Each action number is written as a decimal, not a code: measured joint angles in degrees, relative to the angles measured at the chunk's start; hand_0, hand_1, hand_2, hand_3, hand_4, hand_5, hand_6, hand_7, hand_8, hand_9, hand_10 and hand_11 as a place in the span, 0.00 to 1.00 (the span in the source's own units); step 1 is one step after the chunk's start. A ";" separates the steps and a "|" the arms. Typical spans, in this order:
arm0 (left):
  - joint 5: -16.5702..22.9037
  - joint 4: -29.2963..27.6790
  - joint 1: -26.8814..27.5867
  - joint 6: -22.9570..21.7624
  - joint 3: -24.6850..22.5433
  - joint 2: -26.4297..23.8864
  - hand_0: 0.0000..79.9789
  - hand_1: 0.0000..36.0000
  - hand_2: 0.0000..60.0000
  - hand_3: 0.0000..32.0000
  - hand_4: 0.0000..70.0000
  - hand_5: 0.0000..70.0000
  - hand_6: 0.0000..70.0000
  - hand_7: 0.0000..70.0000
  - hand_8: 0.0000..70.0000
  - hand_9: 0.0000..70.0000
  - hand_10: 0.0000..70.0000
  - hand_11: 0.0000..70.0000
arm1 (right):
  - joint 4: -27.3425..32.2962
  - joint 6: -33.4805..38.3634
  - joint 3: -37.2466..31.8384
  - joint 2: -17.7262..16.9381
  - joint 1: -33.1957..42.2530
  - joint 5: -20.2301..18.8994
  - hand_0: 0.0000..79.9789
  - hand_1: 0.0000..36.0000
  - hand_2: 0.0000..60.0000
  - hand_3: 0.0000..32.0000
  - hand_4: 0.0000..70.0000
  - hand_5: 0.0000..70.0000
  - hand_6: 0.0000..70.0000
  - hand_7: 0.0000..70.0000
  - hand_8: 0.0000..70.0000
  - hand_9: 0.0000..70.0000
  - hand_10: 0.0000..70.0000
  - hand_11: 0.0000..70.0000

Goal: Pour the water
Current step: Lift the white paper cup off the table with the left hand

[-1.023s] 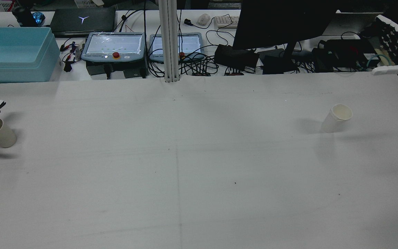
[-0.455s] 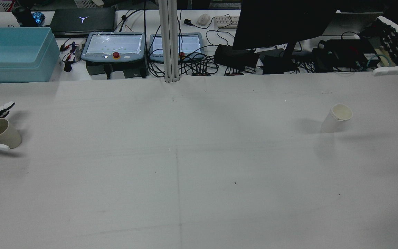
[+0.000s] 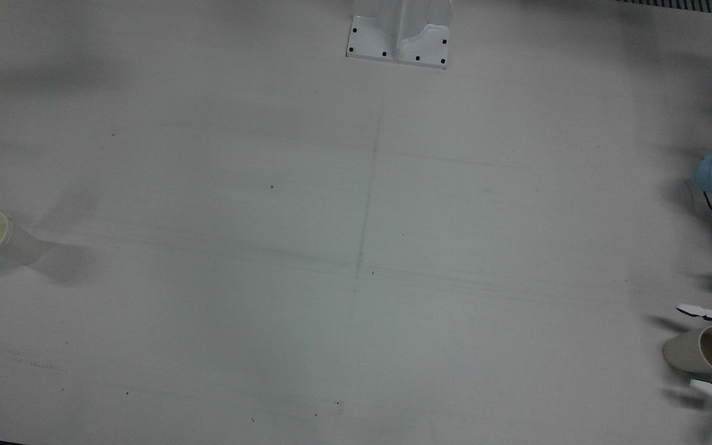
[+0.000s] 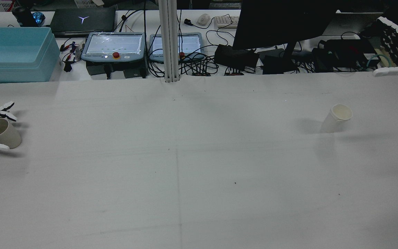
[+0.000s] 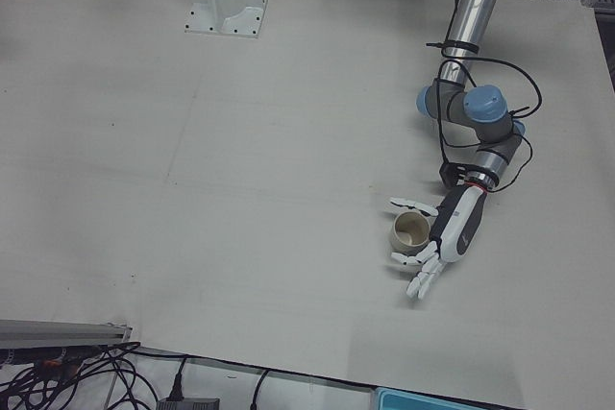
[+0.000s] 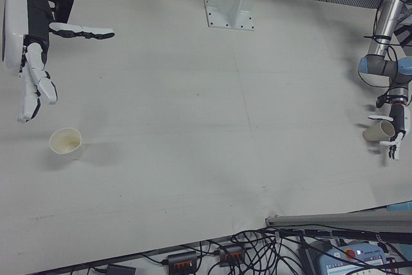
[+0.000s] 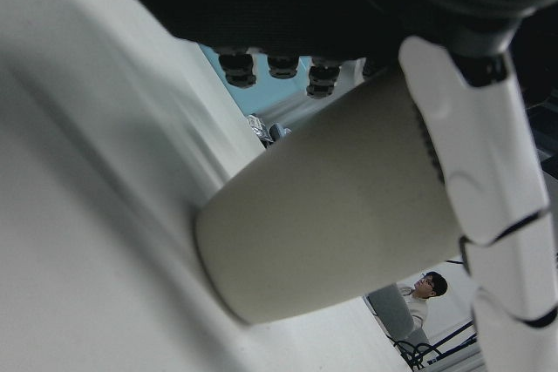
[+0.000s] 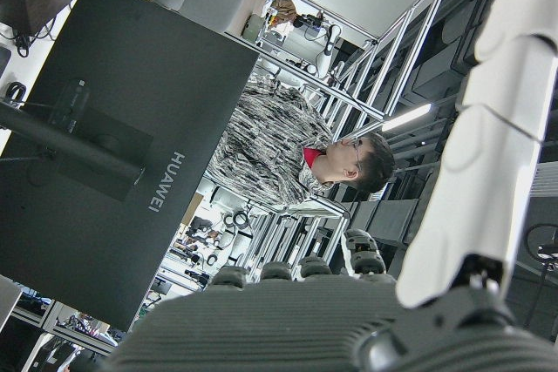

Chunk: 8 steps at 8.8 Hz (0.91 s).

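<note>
Left hand [image 5: 444, 237] fingers [image 5: 413, 205] apart, bracketing the tan paper cup [image 5: 410, 232] at the table's [image 5: 240, 189] left edge, not yet clamped. Right hand [image 6: 29, 37] spread wide, empty, above the white paper cup [image 6: 65, 142]. Cups likely light, thin, crushable: grip mid-wall gently.

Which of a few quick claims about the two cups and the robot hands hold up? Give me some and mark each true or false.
1. The left robot hand has its fingers around the beige paper cup. True.
2. The right robot hand is holding the white paper cup. False: it hovers open above the table, apart from that cup.
3. The white paper cup stands upright. True.
4. The two cups stand side by side. False: they are at opposite ends of the table.
</note>
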 measured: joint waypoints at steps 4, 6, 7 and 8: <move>-0.49 0.06 0.27 -0.01 -0.11 -0.07 0.62 0.48 0.47 0.00 0.48 0.65 0.10 0.10 0.06 0.08 0.07 0.12 | 0.00 -0.02 0.01 -0.13 0.15 0.00 0.65 0.51 0.01 0.00 0.03 0.15 0.00 0.04 0.00 0.00 0.00 0.00; -0.52 0.06 0.32 -0.06 -0.20 -0.08 0.52 0.97 1.00 0.00 0.50 0.66 0.11 0.11 0.06 0.09 0.07 0.13 | 0.00 0.02 0.07 -0.16 0.26 0.00 0.65 0.51 0.01 0.00 0.02 0.15 0.00 0.03 0.00 0.00 0.00 0.00; -0.53 0.06 0.31 -0.08 -0.22 -0.08 0.49 1.00 1.00 0.00 0.51 0.67 0.11 0.12 0.06 0.09 0.07 0.13 | 0.00 0.03 0.11 -0.16 0.33 0.00 0.66 0.52 0.01 0.00 0.02 0.15 0.00 0.03 0.00 0.00 0.00 0.00; -0.70 0.06 0.30 -0.09 -0.24 -0.12 0.48 0.98 1.00 0.00 0.52 0.69 0.11 0.12 0.06 0.09 0.07 0.13 | 0.00 0.00 0.11 -0.16 0.36 0.00 0.65 0.51 0.01 0.00 0.02 0.15 0.00 0.03 0.00 0.00 0.00 0.00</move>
